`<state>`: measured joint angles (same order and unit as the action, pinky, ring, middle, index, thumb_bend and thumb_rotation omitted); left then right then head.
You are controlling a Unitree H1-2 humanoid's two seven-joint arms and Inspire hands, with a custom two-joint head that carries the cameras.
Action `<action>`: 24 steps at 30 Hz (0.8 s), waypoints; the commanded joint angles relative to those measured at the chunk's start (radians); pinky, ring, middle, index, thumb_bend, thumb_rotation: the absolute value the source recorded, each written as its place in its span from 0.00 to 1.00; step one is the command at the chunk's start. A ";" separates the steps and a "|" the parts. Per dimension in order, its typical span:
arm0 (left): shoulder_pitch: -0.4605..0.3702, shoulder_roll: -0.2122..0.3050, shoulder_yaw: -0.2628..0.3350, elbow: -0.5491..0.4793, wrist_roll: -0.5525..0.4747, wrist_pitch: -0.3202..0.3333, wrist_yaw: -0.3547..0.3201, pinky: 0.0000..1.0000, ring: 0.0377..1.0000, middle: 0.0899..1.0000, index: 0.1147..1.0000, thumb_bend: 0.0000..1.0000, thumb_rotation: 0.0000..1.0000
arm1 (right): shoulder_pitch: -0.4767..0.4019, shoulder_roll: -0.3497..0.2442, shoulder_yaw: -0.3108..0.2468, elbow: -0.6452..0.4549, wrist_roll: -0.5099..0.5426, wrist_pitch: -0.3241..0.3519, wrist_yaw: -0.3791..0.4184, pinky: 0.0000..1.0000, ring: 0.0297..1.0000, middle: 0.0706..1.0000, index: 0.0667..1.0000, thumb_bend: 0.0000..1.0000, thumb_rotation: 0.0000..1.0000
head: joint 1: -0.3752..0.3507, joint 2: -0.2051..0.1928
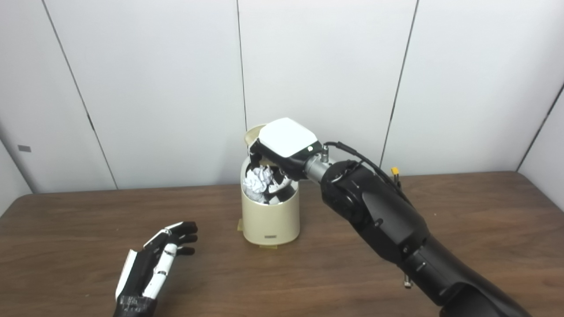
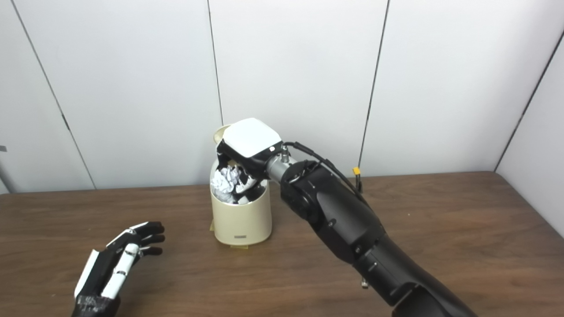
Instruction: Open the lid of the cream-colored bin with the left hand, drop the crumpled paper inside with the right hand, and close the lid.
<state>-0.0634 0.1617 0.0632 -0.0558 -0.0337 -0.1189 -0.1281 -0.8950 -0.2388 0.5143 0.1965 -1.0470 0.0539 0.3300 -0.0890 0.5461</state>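
Note:
The cream-colored bin (image 1: 270, 218) stands on the brown table, a little left of centre, near the back. Its lid (image 1: 252, 133) is up, mostly hidden behind my right hand. My right hand (image 1: 282, 152) is over the bin's mouth, palm down, fingers shut on the crumpled white paper (image 1: 260, 179), which sits in the opening. My left hand (image 1: 154, 262) is held above the table to the bin's left, apart from it, fingers partly bent and half open, holding nothing. The same scene shows in the right eye view, with the bin (image 2: 240, 218) and the paper (image 2: 224, 179).
The brown table (image 1: 462, 220) runs from left to right edge. White wall panels stand close behind the bin. My right forearm (image 1: 387, 224) crosses the table from the bottom right. A small yellow-tipped connector (image 1: 395, 171) sticks up behind the arm.

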 commanded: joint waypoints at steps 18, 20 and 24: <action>-0.017 0.012 0.001 -0.042 -0.016 -0.008 -0.004 0.68 0.74 0.75 0.74 0.25 0.75 | -0.037 -0.053 0.025 -0.068 -0.119 -0.012 0.084 0.67 0.79 0.83 0.75 1.00 0.17 | -0.006 0.010; -0.016 0.012 0.000 -0.043 -0.018 -0.003 -0.005 0.69 0.75 0.75 0.74 0.25 0.75 | -0.032 -0.053 0.021 -0.081 -0.118 -0.008 0.094 0.70 0.82 0.85 0.78 1.00 0.17 | -0.005 0.009; -0.018 0.012 -0.001 -0.040 -0.011 -0.009 -0.002 0.68 0.74 0.75 0.74 0.25 0.75 | -0.016 -0.054 0.005 -0.101 -0.094 -0.027 0.053 0.69 0.81 0.84 0.78 1.00 0.15 | -0.006 0.009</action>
<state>-0.0567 0.1640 0.0632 -0.0678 -0.0423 -0.1072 -0.1319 -0.8831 -0.2785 0.5448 0.1299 -1.1445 0.0343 0.4169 -0.0936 0.5538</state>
